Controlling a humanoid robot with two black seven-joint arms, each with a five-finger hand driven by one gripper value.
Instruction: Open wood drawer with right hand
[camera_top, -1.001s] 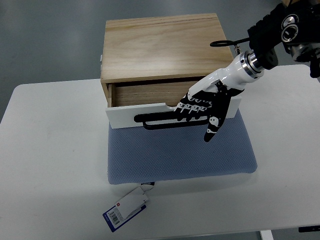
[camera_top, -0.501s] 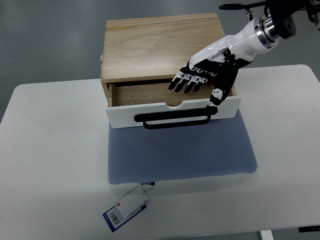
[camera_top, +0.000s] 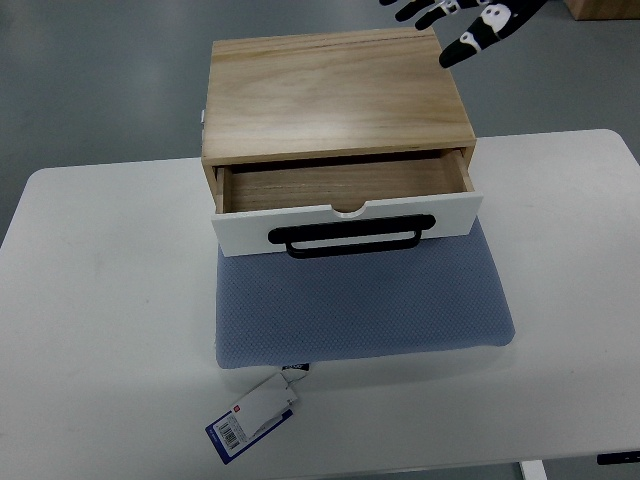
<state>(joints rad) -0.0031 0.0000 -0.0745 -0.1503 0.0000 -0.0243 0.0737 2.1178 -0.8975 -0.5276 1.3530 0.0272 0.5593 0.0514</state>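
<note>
The wood drawer (camera_top: 345, 205) and its cabinet (camera_top: 335, 95) show pale matt grain; the front panel is smooth white, its handle (camera_top: 352, 240) matt black. The mat (camera_top: 360, 305) looks like textured blue cloth.

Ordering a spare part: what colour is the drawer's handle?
Black, a long bar handle on the white drawer front, seen in the top view.

You've got a white surface (camera_top: 90, 330) with rounded corners filling most of the view, evenly lit, no hard shadows. Behind it, plain grey floor (camera_top: 90, 70). A tan box corner (camera_top: 605, 8) sits top right. A white leg (camera_top: 533, 470) shows bottom right.
</note>
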